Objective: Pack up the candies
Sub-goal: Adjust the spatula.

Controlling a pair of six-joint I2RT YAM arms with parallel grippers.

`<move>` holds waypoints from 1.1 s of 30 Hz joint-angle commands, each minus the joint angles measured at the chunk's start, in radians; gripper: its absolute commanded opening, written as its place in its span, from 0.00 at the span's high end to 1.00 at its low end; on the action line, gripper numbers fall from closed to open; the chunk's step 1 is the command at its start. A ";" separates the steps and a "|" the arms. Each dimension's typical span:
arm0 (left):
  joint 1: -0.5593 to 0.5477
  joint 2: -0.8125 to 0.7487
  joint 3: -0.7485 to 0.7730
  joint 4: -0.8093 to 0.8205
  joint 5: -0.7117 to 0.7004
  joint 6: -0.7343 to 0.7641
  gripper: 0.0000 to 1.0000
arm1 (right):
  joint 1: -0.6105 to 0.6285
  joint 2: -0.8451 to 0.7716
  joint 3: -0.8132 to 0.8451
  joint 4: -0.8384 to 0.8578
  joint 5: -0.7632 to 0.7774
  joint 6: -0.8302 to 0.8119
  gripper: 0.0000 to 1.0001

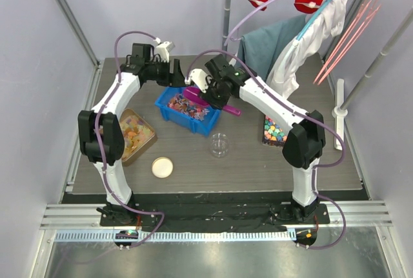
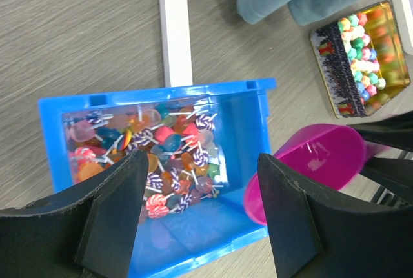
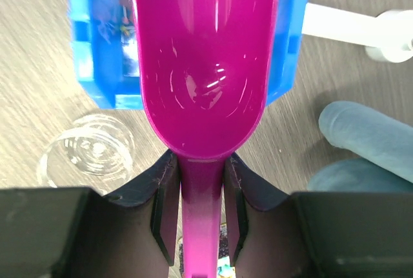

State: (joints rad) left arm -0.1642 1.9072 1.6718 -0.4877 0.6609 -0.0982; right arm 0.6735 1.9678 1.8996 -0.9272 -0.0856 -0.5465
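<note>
The candies (image 2: pixel 155 155) are a heap of small coloured sweets on sticks in one end of a blue bin (image 1: pixel 169 113); in the top view the candies (image 1: pixel 187 106) show red and pink. My left gripper (image 2: pixel 200 223) is open and hovers over the bin's far wall, with nothing between its fingers. In the top view the left gripper (image 1: pixel 175 73) is at the bin's back edge. My right gripper (image 3: pixel 201 207) is shut on the handle of a magenta scoop (image 3: pixel 203 65). The scoop's bowl is empty and hangs over the bin (image 3: pixel 97 52). A clear glass jar (image 1: pixel 219 144) stands in front of the bin.
A round cream lid (image 1: pixel 162 167) lies front left. A tin of orange-yellow pieces (image 1: pixel 132 133) sits at the left, and a tin of pastel sweets (image 1: pixel 274 129) at the right. Hanging clothes (image 1: pixel 303 39) and a white stand (image 2: pixel 175 26) are behind the bin.
</note>
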 commanded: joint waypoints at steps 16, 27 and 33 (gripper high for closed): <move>-0.014 0.006 -0.029 0.066 0.327 -0.070 0.35 | 0.012 -0.064 0.046 0.103 0.030 0.025 0.99; -0.001 0.049 -0.009 0.046 0.462 -0.077 0.62 | 0.006 -0.083 0.053 0.111 0.015 0.034 0.99; -0.004 0.079 0.012 0.046 0.477 -0.095 0.70 | 0.006 -0.092 0.081 0.094 -0.005 0.045 0.99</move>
State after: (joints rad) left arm -0.1619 1.9774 1.6455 -0.4500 1.0725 -0.1696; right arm 0.6804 1.9408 1.9224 -0.8658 -0.0738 -0.5213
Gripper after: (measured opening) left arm 0.351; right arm 0.338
